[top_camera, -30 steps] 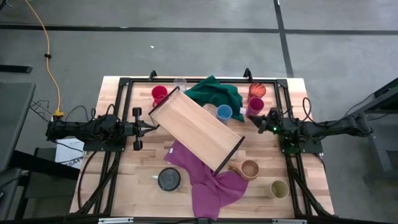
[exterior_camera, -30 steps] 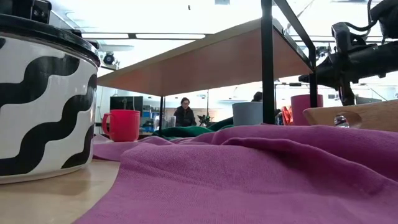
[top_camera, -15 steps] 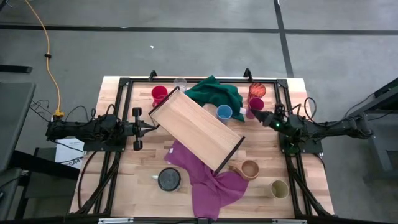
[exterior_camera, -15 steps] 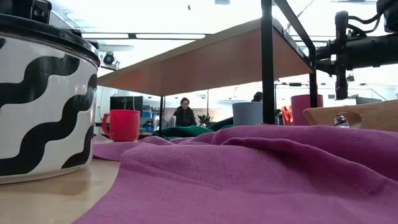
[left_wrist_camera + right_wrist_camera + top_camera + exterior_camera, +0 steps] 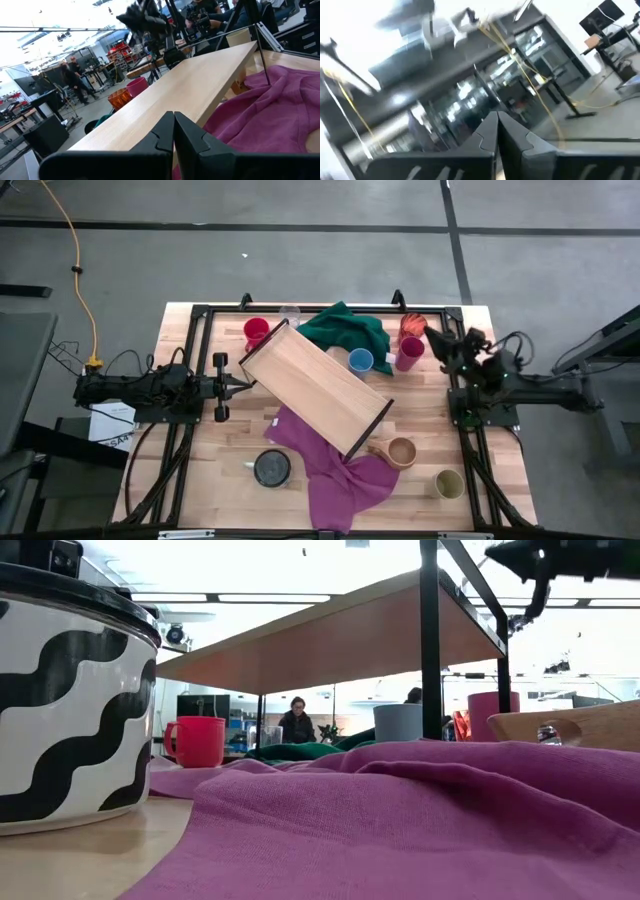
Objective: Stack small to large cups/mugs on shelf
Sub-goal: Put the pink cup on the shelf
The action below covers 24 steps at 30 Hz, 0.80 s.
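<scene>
The shelf (image 5: 315, 385) stands slantwise mid-table on its black frame ends. Around it stand a red mug (image 5: 256, 332), a clear glass (image 5: 290, 313), a blue cup (image 5: 360, 361), a magenta cup (image 5: 409, 352), an orange patterned cup (image 5: 413, 325), a tan mug (image 5: 400, 451), an olive-beige cup (image 5: 449, 483) and a black-and-white lidded pot (image 5: 271, 468). My left gripper (image 5: 247, 383) is shut and level, just short of the shelf's left side (image 5: 165, 95). My right gripper (image 5: 432, 335) is shut, raised and tipped up, right of the magenta and orange cups.
A green cloth (image 5: 347, 330) lies at the far side between the glass and the blue cup. A purple cloth (image 5: 330, 465) spreads from under the shelf toward the near edge. Black frame rails (image 5: 200, 320) run along both table sides.
My right gripper has risen well above the table, tipped its fingers upward and swung toward the far edge, ending beside the magenta and orange cups. It has stayed shut and holds nothing. No cup, cloth or shelf has moved.
</scene>
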Each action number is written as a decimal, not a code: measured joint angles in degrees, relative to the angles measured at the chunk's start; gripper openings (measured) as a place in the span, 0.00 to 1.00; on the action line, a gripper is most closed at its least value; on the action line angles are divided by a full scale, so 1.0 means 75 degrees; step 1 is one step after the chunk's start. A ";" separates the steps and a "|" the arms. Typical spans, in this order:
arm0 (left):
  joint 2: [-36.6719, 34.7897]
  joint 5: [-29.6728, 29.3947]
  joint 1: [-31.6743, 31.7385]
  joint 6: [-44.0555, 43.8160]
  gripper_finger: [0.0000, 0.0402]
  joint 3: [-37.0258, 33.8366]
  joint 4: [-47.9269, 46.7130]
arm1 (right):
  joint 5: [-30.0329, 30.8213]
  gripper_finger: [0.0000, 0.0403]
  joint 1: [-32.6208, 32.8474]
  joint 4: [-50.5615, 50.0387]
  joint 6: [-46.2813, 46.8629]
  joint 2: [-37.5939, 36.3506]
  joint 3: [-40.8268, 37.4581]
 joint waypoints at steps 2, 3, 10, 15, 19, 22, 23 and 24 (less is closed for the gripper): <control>-0.0002 -0.0001 0.0000 0.0002 0.00 0.0000 0.0001 | -0.0097 0.00 -0.0086 -0.1668 -0.0421 0.0005 0.0878; 0.0001 -0.0001 0.0000 0.0002 0.00 0.0000 0.0001 | -0.0059 0.00 -0.0133 -0.2608 -0.0582 0.0055 0.1349; -0.0001 0.0001 0.0000 -0.0001 0.00 0.0000 0.0001 | 0.0463 0.00 -0.0324 -0.7496 -0.0770 0.0913 0.4306; -0.0001 0.0001 0.0000 0.0001 0.00 -0.0001 -0.0001 | 0.0425 0.00 -0.0337 -1.0381 0.0080 0.1981 0.5698; -0.0002 0.0001 0.0000 -0.0001 0.00 0.0000 -0.0001 | 0.0102 0.00 -0.0335 -1.1259 0.0322 0.2979 0.6314; 0.0000 -0.0001 0.0000 0.0000 0.00 -0.0002 0.0001 | -0.0019 0.00 -0.0337 -1.1360 0.0130 0.3744 0.6742; 0.0000 0.0001 0.0000 0.0000 0.00 0.0000 0.0001 | -0.0057 0.00 -0.0353 -1.1488 0.0069 0.4008 0.6902; -0.0001 0.0002 0.0000 -0.0001 0.00 -0.0001 -0.0002 | -0.0086 0.00 -0.0391 -1.1701 0.0043 0.4292 0.7085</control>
